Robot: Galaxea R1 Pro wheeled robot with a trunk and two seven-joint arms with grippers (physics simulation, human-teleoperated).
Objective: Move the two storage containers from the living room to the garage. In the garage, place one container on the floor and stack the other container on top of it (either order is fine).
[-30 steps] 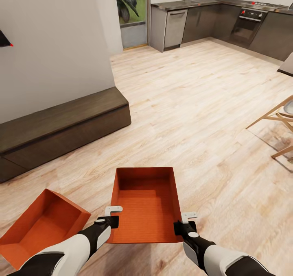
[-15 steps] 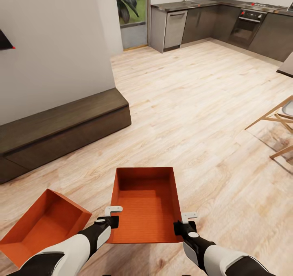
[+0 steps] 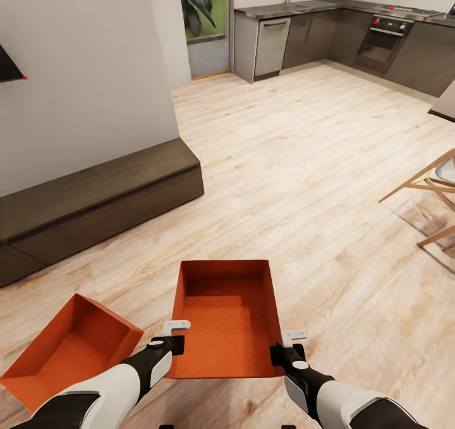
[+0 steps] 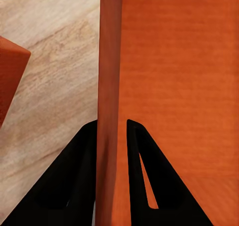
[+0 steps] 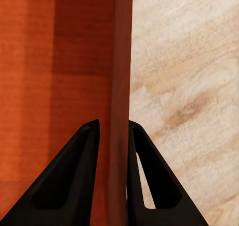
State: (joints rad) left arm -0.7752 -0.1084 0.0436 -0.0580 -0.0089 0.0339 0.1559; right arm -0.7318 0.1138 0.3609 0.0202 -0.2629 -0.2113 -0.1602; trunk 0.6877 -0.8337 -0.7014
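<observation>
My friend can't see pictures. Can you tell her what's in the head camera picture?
Two robot grippers, left and right, hold an orange box by its side walls above a wooden floor. A second orange box sits at the left.

Right gripper [image 5: 113, 131] clamping the thin side wall of an orange-red container [image 5: 55, 76], one black finger [image 5: 74, 176] lying inside against the wall, the other lying outside against it. Wall running straight away from the fingers as a narrow band. Container interior showing to one side of the wall, partly in shadow. Light wood plank floor [image 5: 184, 86] showing beyond the outer face of the wall.
</observation>
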